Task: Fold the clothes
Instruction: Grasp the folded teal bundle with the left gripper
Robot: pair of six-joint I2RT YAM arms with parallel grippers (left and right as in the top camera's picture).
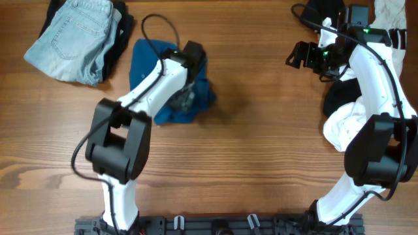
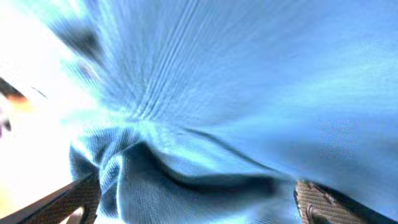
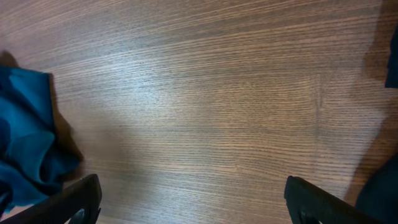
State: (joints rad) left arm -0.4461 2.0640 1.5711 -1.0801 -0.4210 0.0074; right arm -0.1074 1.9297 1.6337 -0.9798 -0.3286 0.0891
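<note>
Blue shirt [image 1: 171, 88]: thin fabric, fine ribbed weave in the left wrist view, crumpled into an uneven heap with deep folds. It lies on the desk [image 1: 261, 143] left of the middle, nearer the far edge. Left gripper [image 2: 199, 199] is pressed close onto the heap, jaws wide, one finger on each side of a bulging fold; no pinch on the cloth is visible. The left forearm crosses over the shirt in the overhead view and hides its middle. Right gripper [image 1: 302, 55] hangs over bare wood near the far right corner, jaws wide, nothing between them. Its wrist view shows straight brown wood grain, with the shirt's edge at the left. White garment [image 1: 339, 127]: soft, bunched, at the right edge, partly under the right arm. Black garment [image 1: 334, 98] touches its far side. Folded light denim jeans [image 1: 75, 39], stitched pocket up, sit at the far left corner on dark cloth, just beside the shirt.
</note>
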